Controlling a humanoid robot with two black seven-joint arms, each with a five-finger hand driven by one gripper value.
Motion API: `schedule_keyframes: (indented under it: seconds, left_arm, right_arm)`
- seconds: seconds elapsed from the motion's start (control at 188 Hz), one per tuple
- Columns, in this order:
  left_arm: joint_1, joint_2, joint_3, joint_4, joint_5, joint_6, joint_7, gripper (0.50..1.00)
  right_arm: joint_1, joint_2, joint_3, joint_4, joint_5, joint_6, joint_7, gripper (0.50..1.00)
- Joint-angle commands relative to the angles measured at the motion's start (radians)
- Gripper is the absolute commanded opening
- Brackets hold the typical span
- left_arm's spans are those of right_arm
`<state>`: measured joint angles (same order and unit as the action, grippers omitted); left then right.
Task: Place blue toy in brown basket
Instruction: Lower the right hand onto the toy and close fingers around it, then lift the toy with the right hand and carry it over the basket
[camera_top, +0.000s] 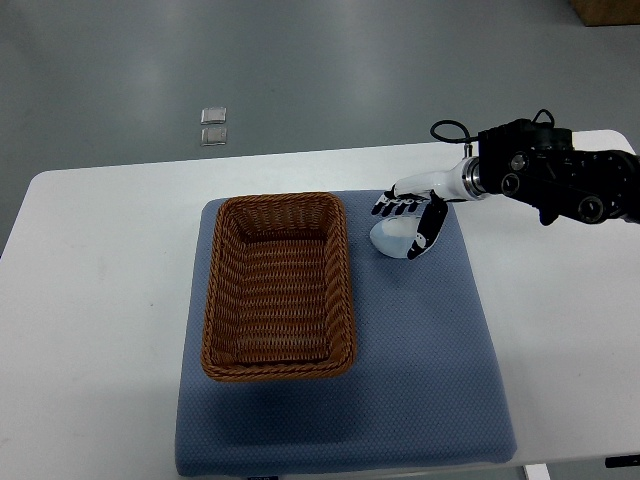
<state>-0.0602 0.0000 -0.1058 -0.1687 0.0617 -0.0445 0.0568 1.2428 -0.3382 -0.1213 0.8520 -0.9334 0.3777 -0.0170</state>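
The robot's right hand (408, 222), white with black fingers, is reaching in from the right side and wrapping its fingers around a small pale blue rounded toy (393, 238). The toy is sitting on the blue-grey cloth mat (440, 380), just beside the right rim of the brown woven basket (279, 286), close to its far corner. I think the hand is coming down from above so it can lift the toy straight up and over the rim. The basket is lying long and open with nothing in it, so dropping the toy in should be easy. Only the basket's wall is standing between the toy and the inside. The mat is lying on a white table (90, 300). Two small shiny square things (213, 127) are lying on the grey floor beyond the table. The left arm is not showing anywhere.
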Motion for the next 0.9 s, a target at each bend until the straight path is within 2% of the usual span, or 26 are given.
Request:
schedule_keyframes:
  seconds: [0.0,0.122,0.186,0.234,0.265,0.271,0.276,0.281,0.297,0.303,0.335,0.393,0.653,0.897]
  left_arm:
    - [0.000,0.000,0.000,0.000,0.000,0.000,0.000,1.000]
    - [0.000,0.000,0.000,0.000,0.000,0.000,0.000,1.000]
    - [0.000,0.000,0.000,0.000,0.000,0.000,0.000,1.000]
    - [0.000,0.000,0.000,0.000,0.000,0.000,0.000,1.000]
    - [0.000,0.000,0.000,0.000,0.001,0.000,0.000,1.000]
    - [0.000,0.000,0.000,0.000,0.001,0.000,0.000,1.000]
    - [0.000,0.000,0.000,0.000,0.001,0.000,0.000,1.000]
    - [0.000,0.000,0.000,0.000,0.001,0.000,0.000,1.000]
    - [0.000,0.000,0.000,0.000,0.001,0.000,0.000,1.000]
    - [0.000,0.000,0.000,0.000,0.001,0.000,0.000,1.000]
    - [0.000,0.000,0.000,0.000,0.001,0.000,0.000,1.000]
    - [0.000,0.000,0.000,0.000,0.001,0.000,0.000,1.000]
    - [0.000,0.000,0.001,0.001,0.000,0.000,0.000,1.000]
    - [-0.001,0.000,0.003,0.000,0.000,0.000,0.000,1.000]
  right_arm:
    - [-0.011,0.001,-0.001,-0.008,-0.001,-0.017,0.000,0.893]
    - [-0.029,0.002,-0.003,-0.018,-0.008,-0.031,0.003,0.864]
    - [-0.039,0.002,-0.001,-0.021,-0.018,-0.040,0.005,0.805]
    - [-0.040,0.002,-0.003,-0.022,-0.025,-0.043,0.006,0.785]
    - [-0.043,0.002,-0.003,-0.022,-0.028,-0.045,0.006,0.727]
    - [-0.045,0.002,-0.003,-0.022,-0.030,-0.046,0.006,0.697]
    - [-0.045,0.002,-0.003,-0.022,-0.030,-0.046,0.006,0.697]
    - [-0.046,0.001,-0.003,-0.022,-0.030,-0.046,0.006,0.662]
    - [-0.048,0.001,-0.003,-0.022,-0.031,-0.046,0.006,0.633]
    - [-0.048,0.001,-0.003,-0.022,-0.031,-0.048,0.006,0.605]
    - [-0.049,0.001,-0.003,-0.022,-0.033,-0.052,0.008,0.558]
    - [-0.048,0.001,-0.003,-0.022,-0.039,-0.057,0.009,0.505]
    - [0.021,-0.059,0.000,0.001,-0.054,-0.043,0.037,0.500]
    - [0.152,-0.116,0.005,0.114,-0.036,-0.023,0.037,0.500]
